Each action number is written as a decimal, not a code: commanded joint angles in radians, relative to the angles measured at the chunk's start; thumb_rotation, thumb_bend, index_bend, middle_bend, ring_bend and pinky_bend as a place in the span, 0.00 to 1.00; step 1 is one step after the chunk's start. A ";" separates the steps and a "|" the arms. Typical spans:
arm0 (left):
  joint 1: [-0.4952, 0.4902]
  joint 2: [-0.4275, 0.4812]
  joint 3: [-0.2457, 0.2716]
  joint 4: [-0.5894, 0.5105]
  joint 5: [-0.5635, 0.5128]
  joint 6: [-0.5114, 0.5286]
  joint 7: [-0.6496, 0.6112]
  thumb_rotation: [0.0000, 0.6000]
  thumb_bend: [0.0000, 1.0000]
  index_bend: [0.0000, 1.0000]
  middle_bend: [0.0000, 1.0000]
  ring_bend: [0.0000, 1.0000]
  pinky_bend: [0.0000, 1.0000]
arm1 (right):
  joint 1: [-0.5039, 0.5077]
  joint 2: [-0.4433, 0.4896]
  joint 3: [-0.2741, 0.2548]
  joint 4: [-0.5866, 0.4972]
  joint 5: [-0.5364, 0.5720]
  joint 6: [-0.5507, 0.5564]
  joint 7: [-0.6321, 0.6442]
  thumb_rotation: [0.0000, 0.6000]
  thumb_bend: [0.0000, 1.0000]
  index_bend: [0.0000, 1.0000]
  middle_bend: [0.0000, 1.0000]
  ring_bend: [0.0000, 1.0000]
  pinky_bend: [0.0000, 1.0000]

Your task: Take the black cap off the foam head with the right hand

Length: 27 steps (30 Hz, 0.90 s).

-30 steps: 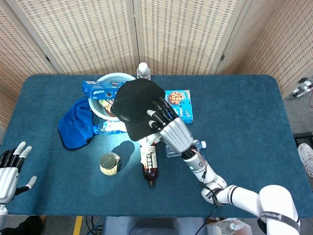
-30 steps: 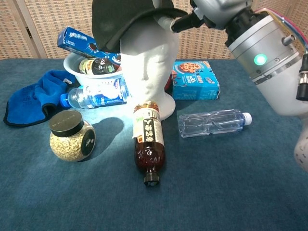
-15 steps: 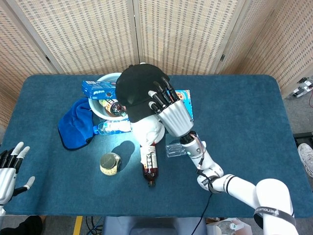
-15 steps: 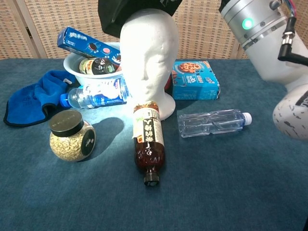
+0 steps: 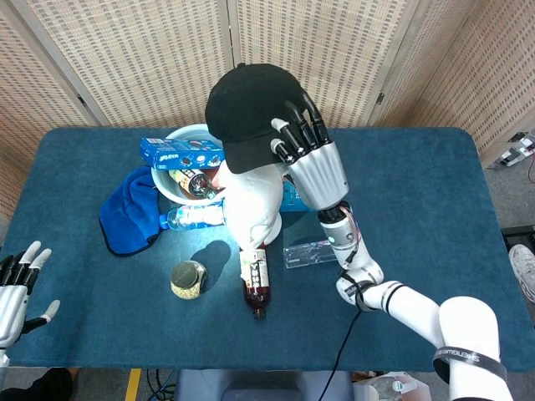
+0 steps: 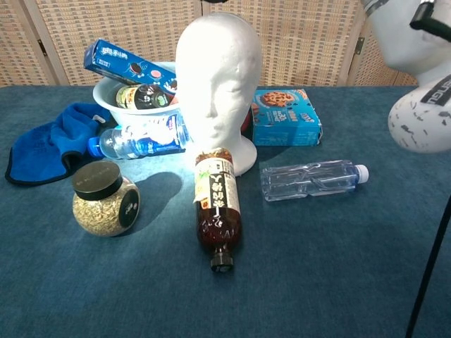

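Cap (image 5: 251, 113) above foam head (image 6: 218, 81); jar (image 6: 104, 198) front-left

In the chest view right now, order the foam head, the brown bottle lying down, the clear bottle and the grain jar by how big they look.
1. foam head
2. brown bottle
3. clear bottle
4. grain jar

The bottles look close in size, and the brown one lies nearer the camera, so their order is unsure.

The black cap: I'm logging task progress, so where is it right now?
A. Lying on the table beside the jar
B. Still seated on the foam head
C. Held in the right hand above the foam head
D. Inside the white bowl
C: the right hand grips the black cap in the air, and the chest view shows the foam head bare.
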 commanded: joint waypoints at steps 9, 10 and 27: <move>-0.006 -0.006 0.004 -0.002 0.007 -0.009 0.004 1.00 0.24 0.05 0.00 0.00 0.00 | -0.139 0.135 -0.052 -0.125 0.062 0.019 0.042 1.00 0.45 0.68 0.39 0.16 0.09; -0.005 -0.006 0.004 -0.003 0.007 -0.008 0.005 1.00 0.24 0.05 0.00 0.00 0.00 | -0.160 0.147 -0.068 -0.138 0.064 0.020 0.053 1.00 0.45 0.68 0.39 0.16 0.09; 0.000 -0.007 0.015 -0.030 0.028 0.004 0.037 1.00 0.24 0.05 0.00 0.00 0.00 | -0.430 0.243 -0.298 -0.313 -0.007 0.120 0.118 1.00 0.45 0.68 0.39 0.16 0.09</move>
